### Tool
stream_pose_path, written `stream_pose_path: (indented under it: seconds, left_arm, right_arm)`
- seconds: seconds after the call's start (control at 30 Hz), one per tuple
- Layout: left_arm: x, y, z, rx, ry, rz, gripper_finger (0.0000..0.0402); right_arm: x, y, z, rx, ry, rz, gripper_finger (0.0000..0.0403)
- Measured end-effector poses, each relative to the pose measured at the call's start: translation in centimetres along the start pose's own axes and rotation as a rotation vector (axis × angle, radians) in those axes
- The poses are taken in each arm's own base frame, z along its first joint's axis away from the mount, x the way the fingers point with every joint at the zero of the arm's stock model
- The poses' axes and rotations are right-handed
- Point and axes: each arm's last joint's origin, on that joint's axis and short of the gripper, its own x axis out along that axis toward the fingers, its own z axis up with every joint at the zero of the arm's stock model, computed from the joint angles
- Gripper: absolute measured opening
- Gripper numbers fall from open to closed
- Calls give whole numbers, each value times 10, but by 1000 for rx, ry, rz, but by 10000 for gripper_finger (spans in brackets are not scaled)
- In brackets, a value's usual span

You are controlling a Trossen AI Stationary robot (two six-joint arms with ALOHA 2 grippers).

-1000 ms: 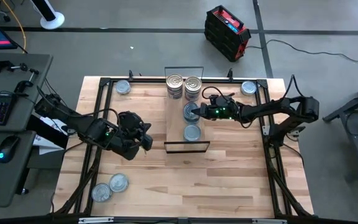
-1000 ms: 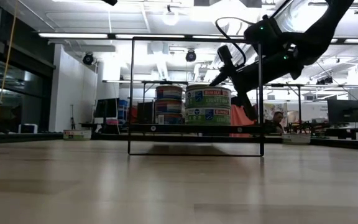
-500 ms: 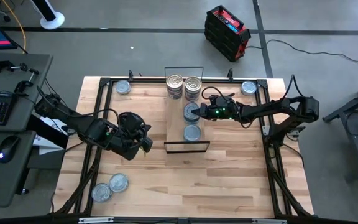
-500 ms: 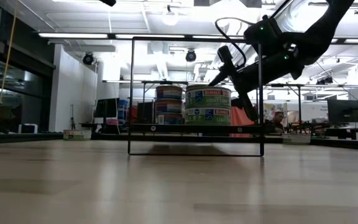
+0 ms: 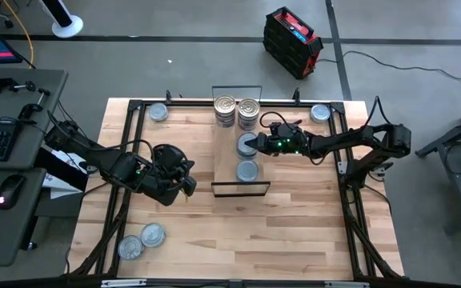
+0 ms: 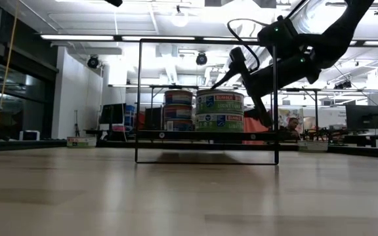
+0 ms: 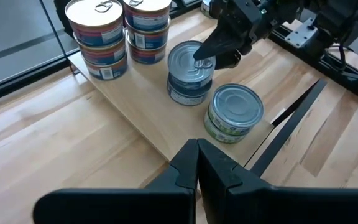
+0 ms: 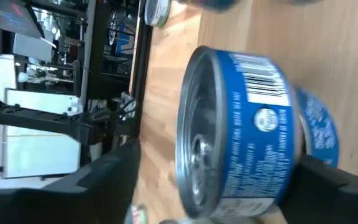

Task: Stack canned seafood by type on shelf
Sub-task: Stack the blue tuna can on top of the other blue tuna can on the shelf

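1. The shelf point(image 5: 229, 160) lies across the middle of the wooden table point(image 5: 294, 224), a light plank with black wire frames at its two short ends.
2. At its far end two stacks of ring-pull tins point(image 5: 237, 112) stand side by side, with red and blue labels.
3. Toward the middle sits a stack of two blue-labelled tins point(image 7: 190, 73), and just beside it, nearer the front wire frame, a stack of two green-labelled tins point(image 7: 235, 113) with a plain grey top.
4. The right gripper point(image 5: 254, 145) is at the top tin of the blue stack; its fingers stand spread wide on either side of that tin, and the wrist view shows a gap between the can's wall and the left finger, so nothing is clamped.
5. The left gripper point(image 5: 189, 182) hovers over bare table left of the shelf, its fingers pressed together and empty.
6. Loose tins lie off the shelf: two at the near-left corner point(image 5: 141, 240), one at the far-left point(image 5: 158, 112) and one at the far-right point(image 5: 320, 113).
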Motion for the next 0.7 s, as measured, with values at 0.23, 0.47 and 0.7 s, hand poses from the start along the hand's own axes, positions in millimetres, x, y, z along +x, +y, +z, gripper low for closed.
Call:
stream_pose_path:
  seconds: [0.23, 0.47, 0.7]
  left_arm:
    - [0, 0, 0, 1, 1, 1, 0]
    - [0, 0, 0, 2, 2, 2, 0]
    - [0, 0, 0, 2, 2, 2, 0]
  right_arm:
    - [-2, 3, 6, 39, 38, 47, 361]
    - [-2, 2, 4, 25, 67, 42, 362]
    - [-2, -1, 4, 35, 22, -8, 362]
